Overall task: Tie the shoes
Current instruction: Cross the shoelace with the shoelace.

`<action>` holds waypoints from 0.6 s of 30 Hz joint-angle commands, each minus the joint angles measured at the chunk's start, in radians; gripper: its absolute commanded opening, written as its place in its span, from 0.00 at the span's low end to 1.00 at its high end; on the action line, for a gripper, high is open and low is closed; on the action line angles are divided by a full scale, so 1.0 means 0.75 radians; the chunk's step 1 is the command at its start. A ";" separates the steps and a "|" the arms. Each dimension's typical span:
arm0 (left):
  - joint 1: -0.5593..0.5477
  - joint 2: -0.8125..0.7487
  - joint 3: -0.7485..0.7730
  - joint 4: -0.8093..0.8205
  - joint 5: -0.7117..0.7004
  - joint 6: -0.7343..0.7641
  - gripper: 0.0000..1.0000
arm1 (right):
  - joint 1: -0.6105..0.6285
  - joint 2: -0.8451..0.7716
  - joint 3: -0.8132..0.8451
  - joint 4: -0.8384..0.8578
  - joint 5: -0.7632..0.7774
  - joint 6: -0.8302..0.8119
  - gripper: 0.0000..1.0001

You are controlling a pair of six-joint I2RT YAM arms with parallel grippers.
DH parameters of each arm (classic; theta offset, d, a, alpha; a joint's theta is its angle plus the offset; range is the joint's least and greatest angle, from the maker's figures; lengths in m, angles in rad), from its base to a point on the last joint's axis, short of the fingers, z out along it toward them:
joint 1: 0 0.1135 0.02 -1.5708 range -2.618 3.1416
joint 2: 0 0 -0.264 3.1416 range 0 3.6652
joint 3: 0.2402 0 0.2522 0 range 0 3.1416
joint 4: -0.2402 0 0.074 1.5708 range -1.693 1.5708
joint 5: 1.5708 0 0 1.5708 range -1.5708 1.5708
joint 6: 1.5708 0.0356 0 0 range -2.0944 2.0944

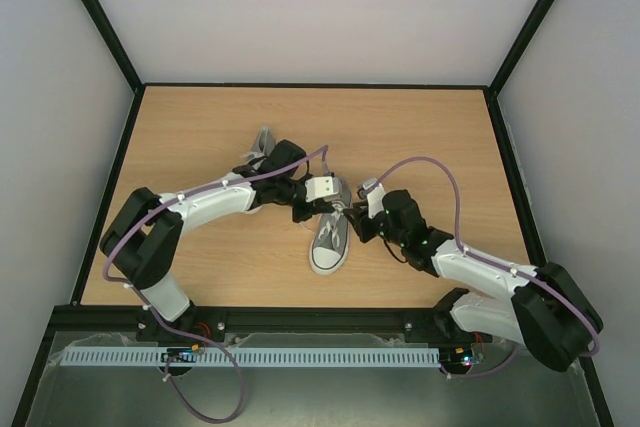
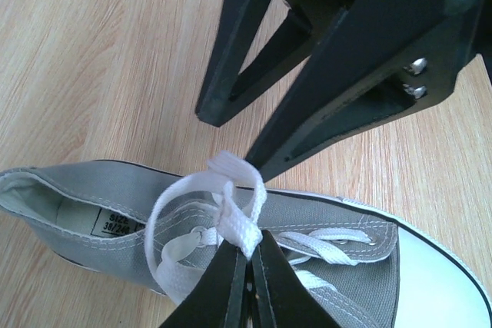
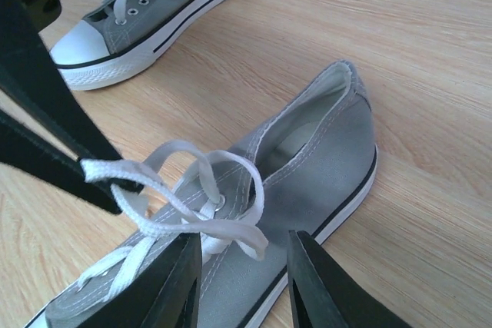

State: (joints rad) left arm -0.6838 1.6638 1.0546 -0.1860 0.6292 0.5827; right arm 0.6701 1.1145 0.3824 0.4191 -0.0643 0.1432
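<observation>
A pale wooden table [image 1: 420, 127] with a dark rim fills the middle. A plain white far wall [image 1: 320, 7], left wall [image 1: 45, 147] and right wall [image 1: 590, 147] enclose it, joined by black frame posts [image 1: 100, 22]. Along the near edge a white slotted strip [image 1: 320, 357] lies on a grey metal sheet [image 1: 330, 399]. The light is soft and even.

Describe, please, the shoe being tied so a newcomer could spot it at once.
On the wooden table, look between the left gripper and right gripper. The shoe there points its toe at the near edge. Unlike the other shoe farther back, its lace is pinched by the left gripper.
</observation>
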 commanded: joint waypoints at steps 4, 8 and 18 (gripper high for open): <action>0.010 0.043 0.040 -0.012 0.055 0.011 0.02 | 0.004 0.169 0.133 0.081 0.074 0.028 0.32; 0.015 0.040 0.041 -0.013 0.049 0.010 0.03 | 0.003 0.189 0.155 0.099 0.129 -0.016 0.32; 0.040 0.029 0.078 -0.084 0.060 0.038 0.03 | -0.006 0.119 0.129 0.024 -0.172 -0.284 0.40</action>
State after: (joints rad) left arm -0.6605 1.6905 1.0786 -0.2085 0.6369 0.5873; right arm 0.6662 1.2415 0.4816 0.4496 -0.0460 0.0772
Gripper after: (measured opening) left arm 0.029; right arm 0.382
